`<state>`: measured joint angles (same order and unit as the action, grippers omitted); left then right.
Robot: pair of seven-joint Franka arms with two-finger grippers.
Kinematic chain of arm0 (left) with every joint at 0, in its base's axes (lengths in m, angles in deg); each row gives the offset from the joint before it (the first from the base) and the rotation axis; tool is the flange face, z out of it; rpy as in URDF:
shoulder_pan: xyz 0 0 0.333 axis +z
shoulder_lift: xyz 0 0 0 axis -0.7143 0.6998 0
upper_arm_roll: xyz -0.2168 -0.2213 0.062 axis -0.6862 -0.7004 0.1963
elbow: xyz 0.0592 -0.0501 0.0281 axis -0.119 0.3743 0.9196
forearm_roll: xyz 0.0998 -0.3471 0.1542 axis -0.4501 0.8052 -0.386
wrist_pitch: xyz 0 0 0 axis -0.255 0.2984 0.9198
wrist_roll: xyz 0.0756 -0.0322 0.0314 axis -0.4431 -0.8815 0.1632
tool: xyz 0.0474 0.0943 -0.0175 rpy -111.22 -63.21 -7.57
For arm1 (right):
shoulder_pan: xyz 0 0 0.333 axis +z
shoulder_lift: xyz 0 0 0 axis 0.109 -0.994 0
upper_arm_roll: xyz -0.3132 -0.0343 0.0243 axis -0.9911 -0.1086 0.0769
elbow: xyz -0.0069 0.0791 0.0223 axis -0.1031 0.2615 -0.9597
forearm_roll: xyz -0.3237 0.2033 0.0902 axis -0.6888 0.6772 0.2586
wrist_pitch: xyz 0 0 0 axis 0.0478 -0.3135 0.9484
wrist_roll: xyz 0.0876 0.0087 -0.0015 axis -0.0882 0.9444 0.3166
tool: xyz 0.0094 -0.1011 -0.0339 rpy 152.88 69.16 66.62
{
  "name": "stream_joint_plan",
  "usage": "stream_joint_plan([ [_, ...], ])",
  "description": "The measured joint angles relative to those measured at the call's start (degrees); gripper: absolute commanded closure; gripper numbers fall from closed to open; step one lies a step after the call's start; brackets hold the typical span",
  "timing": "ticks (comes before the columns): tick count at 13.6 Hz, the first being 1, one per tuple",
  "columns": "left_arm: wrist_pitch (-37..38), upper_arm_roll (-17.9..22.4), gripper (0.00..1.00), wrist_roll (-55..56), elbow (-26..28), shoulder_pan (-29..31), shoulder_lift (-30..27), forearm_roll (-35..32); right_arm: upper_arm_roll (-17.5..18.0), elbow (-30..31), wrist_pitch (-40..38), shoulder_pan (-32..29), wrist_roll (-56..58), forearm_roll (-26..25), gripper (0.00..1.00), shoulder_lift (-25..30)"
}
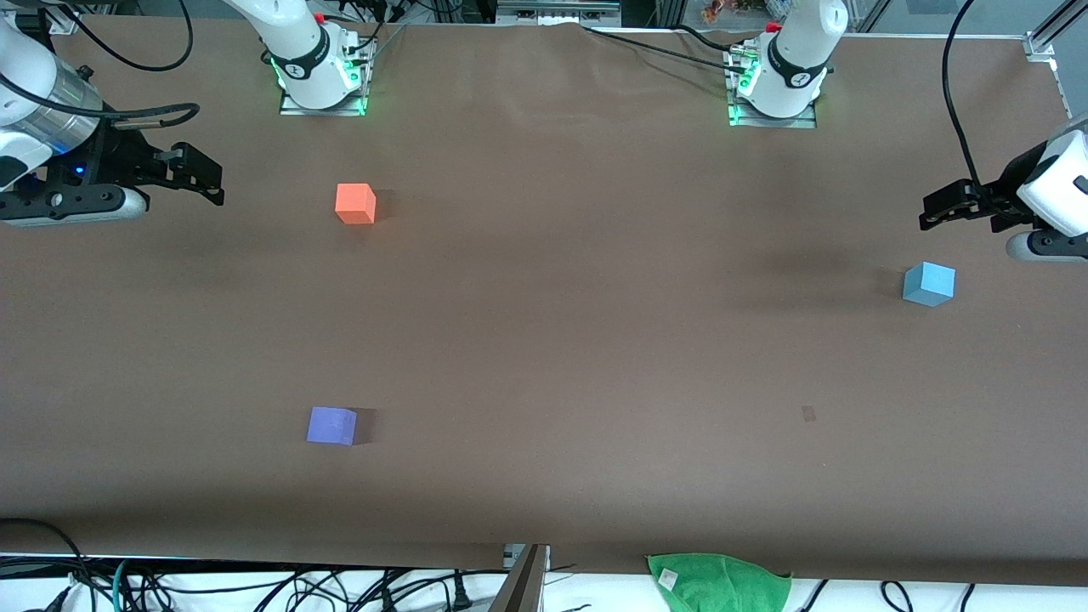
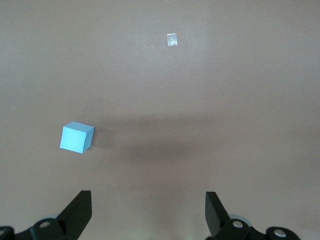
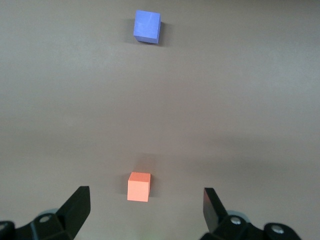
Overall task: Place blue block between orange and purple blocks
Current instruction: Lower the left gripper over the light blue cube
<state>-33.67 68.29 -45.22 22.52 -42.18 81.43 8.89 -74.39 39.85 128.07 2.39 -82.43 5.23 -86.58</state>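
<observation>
The sky-blue block lies on the brown table at the left arm's end; it also shows in the left wrist view. My left gripper hangs open and empty over bare table beside it, jaws wide apart. The orange block and the purple block lie toward the right arm's end, the purple one nearer the front camera. My right gripper hangs open and empty over the table beside the orange block, jaws wide apart. The purple block shows in that view too.
A small tape mark sits on the table toward the left arm's end, and it shows in the left wrist view. A green cloth lies at the table's front edge. Cables hang below that edge.
</observation>
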Motion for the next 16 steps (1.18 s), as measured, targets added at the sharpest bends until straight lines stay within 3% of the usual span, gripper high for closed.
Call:
stream_joint_plan([
  [6, 0.1, -0.4, 0.0, -1.6, 0.0, -0.2, 0.2, 0.0, 0.0, 0.0, 0.0, 0.0, 0.0, 0.0, 0.0, 0.0],
  [11, -2.6, 0.3, 0.0, -7.8, 1.1, 2.5, 4.6, -3.6, 0.0, 0.0, 0.0, 0.0, 0.0, 0.0, 0.0, 0.0],
  [16, -20.4, 0.5, 0.0, -13.5, 14.5, 6.0, 6.8, -7.7, 0.0, 0.0, 0.0, 0.0, 0.0, 0.0, 0.0, 0.0],
])
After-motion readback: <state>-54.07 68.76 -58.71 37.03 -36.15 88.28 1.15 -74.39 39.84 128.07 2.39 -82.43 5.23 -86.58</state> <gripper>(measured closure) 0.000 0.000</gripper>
